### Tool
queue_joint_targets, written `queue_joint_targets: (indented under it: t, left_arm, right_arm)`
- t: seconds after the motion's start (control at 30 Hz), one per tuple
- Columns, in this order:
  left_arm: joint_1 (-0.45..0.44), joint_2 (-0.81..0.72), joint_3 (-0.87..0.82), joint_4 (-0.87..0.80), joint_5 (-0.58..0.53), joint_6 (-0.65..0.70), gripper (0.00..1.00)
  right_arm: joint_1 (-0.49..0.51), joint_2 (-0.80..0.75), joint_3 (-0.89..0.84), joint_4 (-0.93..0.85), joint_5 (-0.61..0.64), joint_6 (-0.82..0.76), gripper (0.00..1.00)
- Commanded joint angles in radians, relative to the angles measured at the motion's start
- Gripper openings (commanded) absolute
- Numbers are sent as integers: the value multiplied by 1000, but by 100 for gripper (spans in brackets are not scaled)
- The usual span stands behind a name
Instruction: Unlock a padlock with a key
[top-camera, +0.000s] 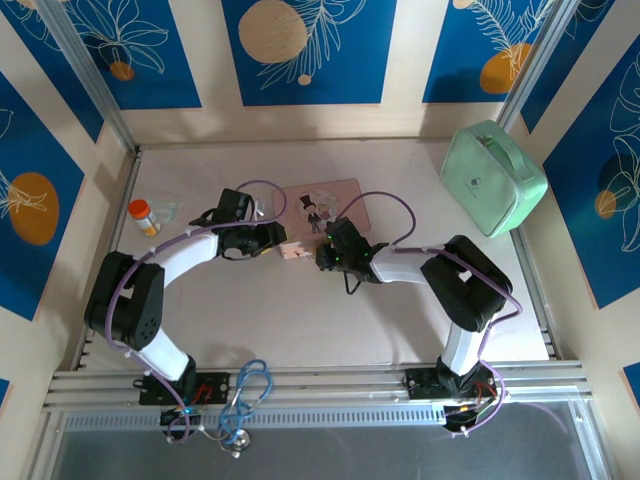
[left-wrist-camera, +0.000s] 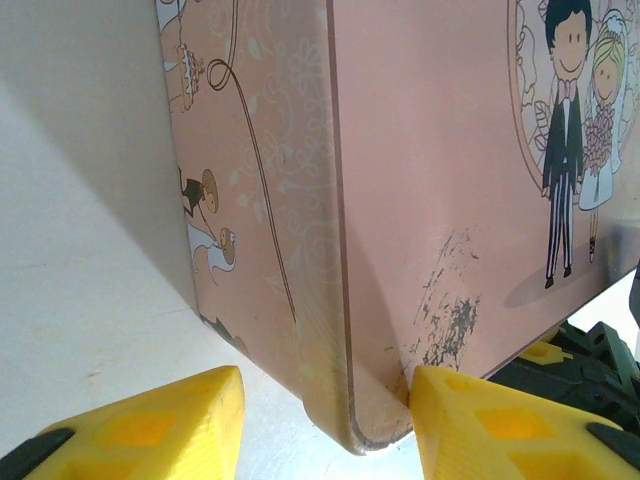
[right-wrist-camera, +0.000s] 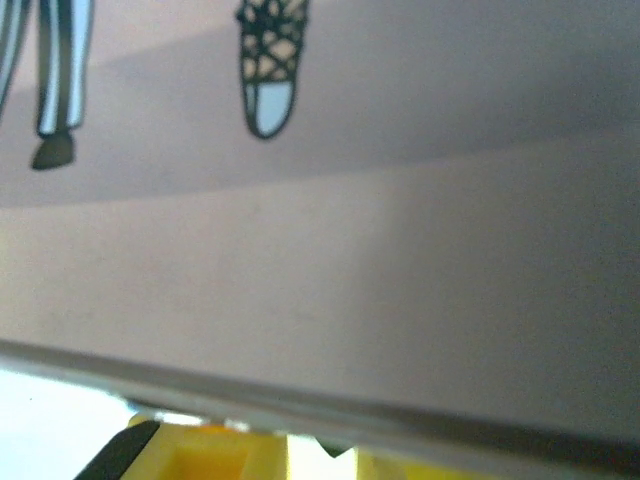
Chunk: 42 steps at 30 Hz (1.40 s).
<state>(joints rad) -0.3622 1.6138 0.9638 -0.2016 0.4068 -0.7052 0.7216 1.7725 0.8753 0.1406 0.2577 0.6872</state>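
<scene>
A flat, see-through bag or sheet lies on the table (top-camera: 300, 320) near its far-left corner, just beside an orange bottle (top-camera: 144, 216).

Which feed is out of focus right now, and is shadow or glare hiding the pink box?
Right wrist view: blurred, the pink box too close to focus. Left wrist view: sharp, the box shadowing the table at its left. Top external view: even light, no glare on the box.

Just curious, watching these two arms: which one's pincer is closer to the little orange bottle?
Left. The left pincer is at the near left corner of the pink box, to the right of the orange bottle. The right pincer lies farther right, at the box's near edge.
</scene>
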Motion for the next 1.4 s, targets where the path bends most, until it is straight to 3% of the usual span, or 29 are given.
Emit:
queue_joint_targets:
  t: [0.0, 0.5, 1.37]
  left_arm:
    - [-3, 24, 1, -1, -19, 8, 47]
    - [2, 24, -25, 34, -25, -8, 45]
    - [22, 17, -68, 63, -1, -17, 43]
  right_arm:
    - [16, -23, 1, -36, -45, 31, 0]
    - [-31, -99, -134, 145, -185, 133, 0]
    - [-95, -167, -313, 435, -215, 237, 0]
